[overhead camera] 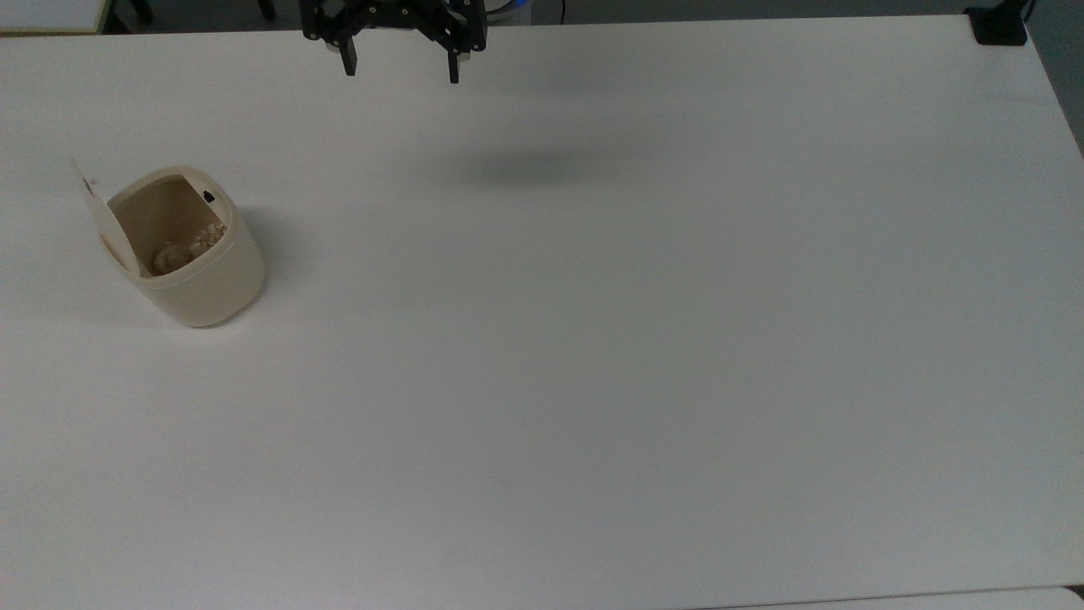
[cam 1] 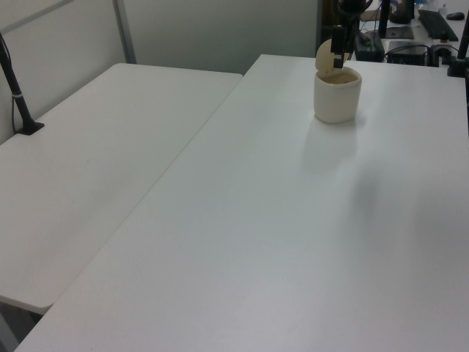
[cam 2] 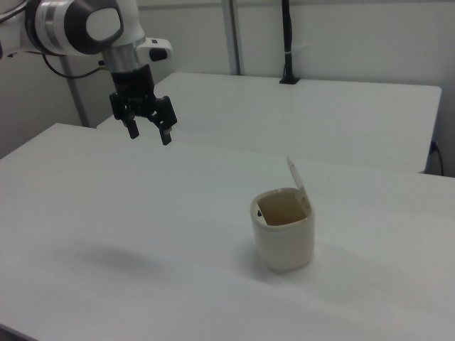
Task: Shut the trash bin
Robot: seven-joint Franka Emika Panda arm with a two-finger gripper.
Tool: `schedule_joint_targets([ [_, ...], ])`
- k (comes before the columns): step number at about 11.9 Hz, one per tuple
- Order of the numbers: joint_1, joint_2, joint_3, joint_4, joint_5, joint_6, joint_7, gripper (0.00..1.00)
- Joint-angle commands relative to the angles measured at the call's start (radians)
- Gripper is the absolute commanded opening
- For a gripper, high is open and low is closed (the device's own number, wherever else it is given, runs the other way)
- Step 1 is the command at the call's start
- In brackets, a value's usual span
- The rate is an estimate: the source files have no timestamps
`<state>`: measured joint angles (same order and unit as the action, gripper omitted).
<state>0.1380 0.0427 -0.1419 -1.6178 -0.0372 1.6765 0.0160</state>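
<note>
Cream plastic trash bin (overhead camera: 199, 254) stood on the white table (overhead camera: 593, 339), near the top view's left edge. Its lid (overhead camera: 95, 207) was tipped up on the bin's left side in the top view, mouth uncovered, crumpled pale scraps (overhead camera: 182, 250) inside, small black button (overhead camera: 208, 196) on the rim. Black gripper (overhead camera: 400, 69) hung at the top view's upper edge, well apart from the bin, fingers spread wide, grasping nothing; a soft shadow (overhead camera: 525, 167) lay on the table below it.

Left view: bin (cam 1: 337, 95) stood far up the table, lid (cam 1: 323, 56) raised behind it.

Right view: bin (cam 2: 284, 231) stood right of centre, lid (cam 2: 298, 177) upright at its far rim. Gripper (cam 2: 148, 131) hung in the air to the right view's upper left, fingers parted and empty, on the white arm (cam 2: 85, 25).
</note>
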Motion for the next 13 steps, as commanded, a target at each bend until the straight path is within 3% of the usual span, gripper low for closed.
schedule_joint_targets([
  [1,-0.009,-0.041,-0.007,-0.028,0.007,-0.017,-0.066,0.93],
  [10,-0.029,-0.043,-0.007,-0.027,0.007,-0.015,-0.068,0.93],
  [12,-0.034,-0.040,-0.007,-0.027,0.007,-0.015,-0.067,0.81],
  [13,-0.035,-0.038,-0.007,-0.027,0.007,-0.014,-0.067,0.64],
])
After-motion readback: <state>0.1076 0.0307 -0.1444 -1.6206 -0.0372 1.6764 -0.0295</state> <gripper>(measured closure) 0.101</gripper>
